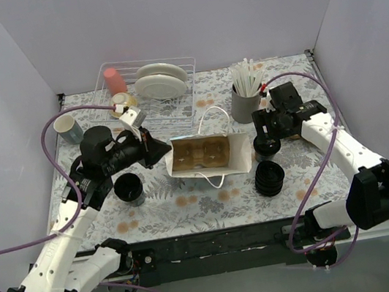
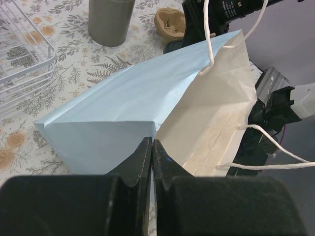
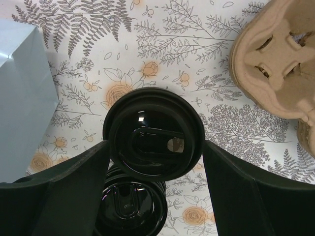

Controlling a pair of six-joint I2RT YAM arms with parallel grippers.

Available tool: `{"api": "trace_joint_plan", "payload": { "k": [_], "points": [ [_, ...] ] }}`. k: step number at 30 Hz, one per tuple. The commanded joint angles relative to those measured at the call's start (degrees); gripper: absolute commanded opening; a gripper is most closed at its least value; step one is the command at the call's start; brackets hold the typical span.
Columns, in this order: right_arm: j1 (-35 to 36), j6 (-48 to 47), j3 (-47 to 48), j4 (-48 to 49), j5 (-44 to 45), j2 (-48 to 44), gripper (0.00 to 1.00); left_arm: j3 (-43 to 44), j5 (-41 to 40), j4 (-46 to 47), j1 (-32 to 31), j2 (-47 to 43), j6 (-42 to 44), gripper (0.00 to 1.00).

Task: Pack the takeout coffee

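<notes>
Meanwhile the left gripper (image 2: 151,143) is clamped on the side edge of the pale blue paper bag (image 2: 113,103). The small black lidded disposable cup (image 3: 152,132) stands on the floral tabletop (image 3: 197,49) between the right gripper's (image 3: 156,146) spread jaws; whether they squeeze it is unclear.

Robot lab booth: blank white walls (image 1: 159,18), floral-clothed table (image 1: 215,206).
</notes>
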Motion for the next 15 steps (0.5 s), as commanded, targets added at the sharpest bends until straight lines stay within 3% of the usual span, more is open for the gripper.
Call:
{"api": "trace_joint_plan", "payload": {
  "k": [1,15],
  "points": [
    [-0.1,-2.0,0.1,2.7,-1.8,0.9,0.82,-0.1,1.2,-0.4,-0.1,-2.0,1.9,0.0],
    [-0.2,-2.0,-1.2,2.1,-1.5,2.4,0.81,0.2,0.9,-1.7,-0.1,-2.2,2.6,0.0]
  ]
}}
